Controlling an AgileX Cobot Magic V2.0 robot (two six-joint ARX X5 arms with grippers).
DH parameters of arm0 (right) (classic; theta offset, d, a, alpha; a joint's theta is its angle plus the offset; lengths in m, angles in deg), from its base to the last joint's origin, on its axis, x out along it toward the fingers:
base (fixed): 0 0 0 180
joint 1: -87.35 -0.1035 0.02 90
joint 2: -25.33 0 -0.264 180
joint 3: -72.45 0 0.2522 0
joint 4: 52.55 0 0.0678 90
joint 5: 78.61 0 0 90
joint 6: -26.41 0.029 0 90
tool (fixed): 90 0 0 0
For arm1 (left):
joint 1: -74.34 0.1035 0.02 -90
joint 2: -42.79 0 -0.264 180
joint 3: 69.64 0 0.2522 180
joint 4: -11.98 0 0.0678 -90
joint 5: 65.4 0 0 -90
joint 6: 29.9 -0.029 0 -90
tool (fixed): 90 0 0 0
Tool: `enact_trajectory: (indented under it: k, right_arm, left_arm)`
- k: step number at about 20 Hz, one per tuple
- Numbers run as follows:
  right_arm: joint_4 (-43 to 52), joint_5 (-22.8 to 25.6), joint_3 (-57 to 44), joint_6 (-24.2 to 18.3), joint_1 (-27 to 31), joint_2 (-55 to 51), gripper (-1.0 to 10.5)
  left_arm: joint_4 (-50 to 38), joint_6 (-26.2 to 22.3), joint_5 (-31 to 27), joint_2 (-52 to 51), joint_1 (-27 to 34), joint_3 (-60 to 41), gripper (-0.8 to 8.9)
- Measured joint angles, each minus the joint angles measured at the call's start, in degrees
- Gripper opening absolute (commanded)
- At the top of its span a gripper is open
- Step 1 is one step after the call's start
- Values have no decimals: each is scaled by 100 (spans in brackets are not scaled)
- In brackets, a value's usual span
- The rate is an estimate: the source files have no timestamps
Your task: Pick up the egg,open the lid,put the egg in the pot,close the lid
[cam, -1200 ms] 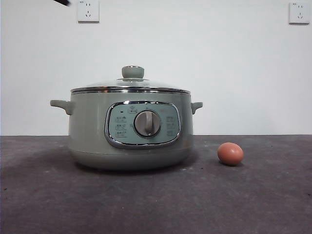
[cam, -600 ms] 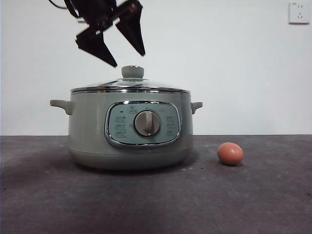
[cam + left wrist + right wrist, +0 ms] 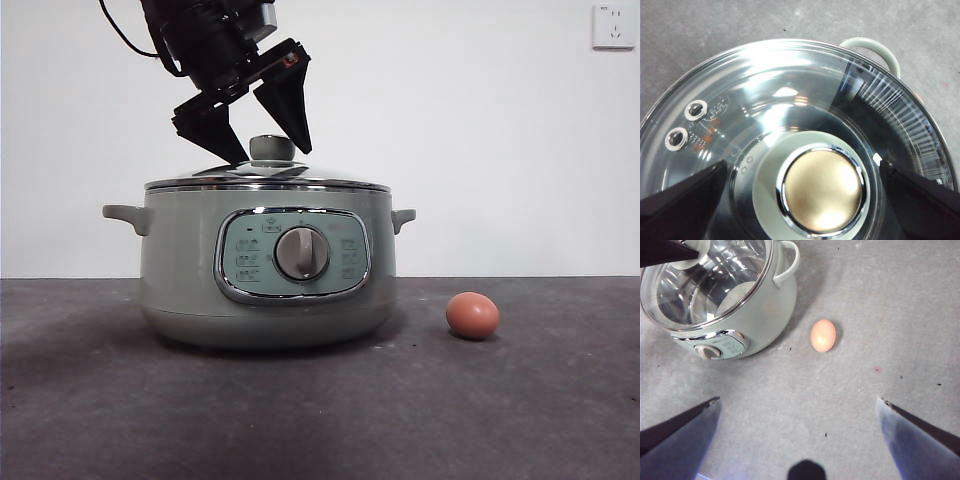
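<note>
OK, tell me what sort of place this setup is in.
Probably a lab or test bench staged as a kitchen, not a real one. A green electric pot and an egg sit on a plain dark grey table before a bare white wall with a socket.

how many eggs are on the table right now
1. The egg lies on the table beside the pot, on the side away from the left gripper hovering at the lid. Others could be hidden behind the pot.
</note>
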Motion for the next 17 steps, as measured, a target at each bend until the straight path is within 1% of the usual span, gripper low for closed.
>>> enact_trajectory:
  k: [2,4,5,8,9,13,15,16,17]
  right_arm:
    - [0,2,0,0,0,0,648]
    - [0,2,0,0,0,0,648]
    - [0,2,0,0,0,0,648]
    - [0,2,0,0,0,2,648]
    - [0,2,0,0,0,2,648]
    - [0,2,0,0,0,2,648]
    - [0,2,0,0,0,2,648]
    - [0,2,0,0,0,2,648]
    - [0,2,0,0,0,2,648]
  left_arm:
    - [35,-2,-2,0,-7,9,427]
    - [96,0,-4,0,-24,31,324]
    - [116,0,-4,-2,-31,35,302]
    - [129,-76,-68,-7,-39,52,299]
    - [186,-44,-22,-9,-50,79,277]
    - [249,-17,4,-22,-59,79,144]
    - [256,-15,2,-22,-59,81,63]
    - [256,-17,7,-22,-59,81,6]
    - [256,-17,7,-22,-59,81,-11]
